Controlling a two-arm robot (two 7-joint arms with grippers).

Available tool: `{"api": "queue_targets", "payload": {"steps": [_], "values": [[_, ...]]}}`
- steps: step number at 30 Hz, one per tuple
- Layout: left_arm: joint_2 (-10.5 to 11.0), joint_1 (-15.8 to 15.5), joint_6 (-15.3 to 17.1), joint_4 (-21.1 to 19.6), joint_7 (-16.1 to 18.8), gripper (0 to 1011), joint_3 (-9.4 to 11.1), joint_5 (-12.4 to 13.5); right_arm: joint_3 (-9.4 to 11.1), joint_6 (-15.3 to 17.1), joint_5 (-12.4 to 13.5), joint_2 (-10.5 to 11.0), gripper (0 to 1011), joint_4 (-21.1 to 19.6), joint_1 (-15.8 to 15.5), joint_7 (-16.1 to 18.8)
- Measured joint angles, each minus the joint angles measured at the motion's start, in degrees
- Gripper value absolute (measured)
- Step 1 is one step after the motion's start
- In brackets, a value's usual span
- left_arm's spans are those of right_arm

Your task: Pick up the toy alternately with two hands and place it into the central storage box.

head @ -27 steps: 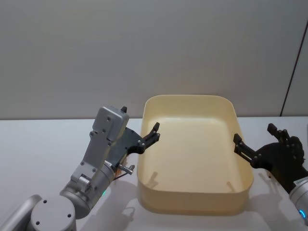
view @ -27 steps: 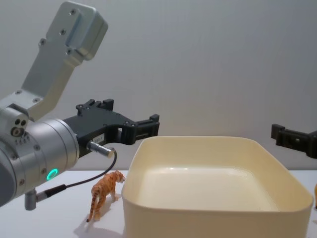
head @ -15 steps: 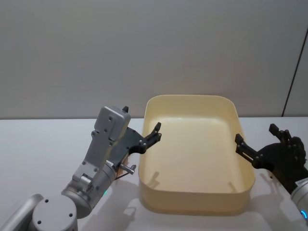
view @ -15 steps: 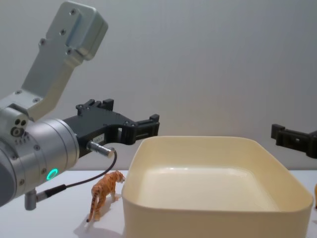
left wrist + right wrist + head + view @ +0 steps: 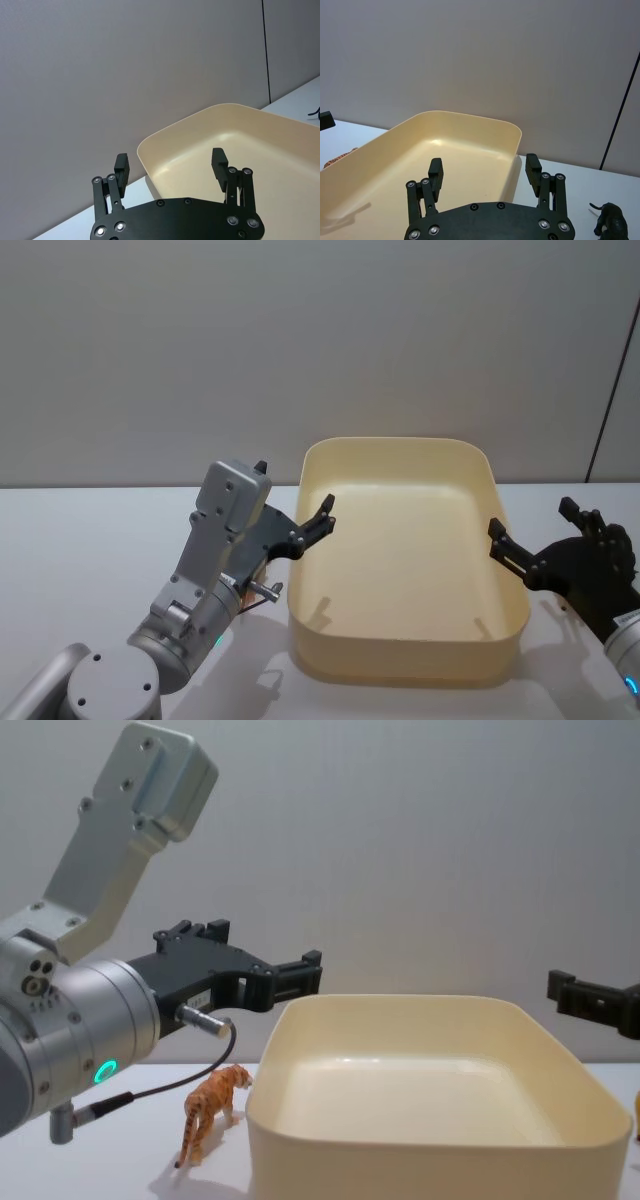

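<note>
On the table, left of the box: a small orange striped toy tiger (image 5: pixel 210 1115) stands on its feet just beside the tub's left wall, facing toward it; whether it touches the wall cannot be told.
Central storage box (image 5: pixel 400 658): a large cream-yellow tub with rounded corners and smooth walls, sitting flat at the middle of the white table, between the two arms.
Left gripper (image 5: pixel 318 519): raised above the table at the box's left rim, higher than the tiger and over it as the chest view shows. Its two black flat fingers are spread wide with nothing between them. In the left wrist view one finger lines up with the tub's interior and the other lies outside its rim.
Left wrist: a thick silver cylinder with a glowing green ring light (image 5: pixel 105 1070) and a dark cable (image 5: pixel 160 1092) that loops down toward the tiger.
Right gripper (image 5: pixel 484 164): held level at the box's right rim, pointing forward along that side. Its fingers are parted wide and grip nothing.
Black toy animal (image 5: pixel 610 217): a dark four-legged figure standing on the table outside the tub, off its right side, apart from the wall.
Table (image 5: pixel 80 540): plain white surface.
Wall (image 5: pixel 300 340): plain grey, directly behind the table.
</note>
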Motion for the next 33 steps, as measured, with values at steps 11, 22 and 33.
{"api": "queue_targets", "payload": {"steps": [11,22,33], "values": [[0.00,0.00,0.00,0.00,0.00,1002,0.00,0.00,0.00,0.00,0.00,0.00,1001,0.00,0.00,0.00],[0.00,0.00,0.00,0.00,0.00,1002,0.00,0.00,0.00,0.00,0.00,0.00,1001,0.00,0.00,0.00],[0.00,0.00,0.00,0.00,0.00,1002,0.00,0.00,-0.06,0.00,-0.05,-0.07,1001,0.00,0.00,0.00]]}}
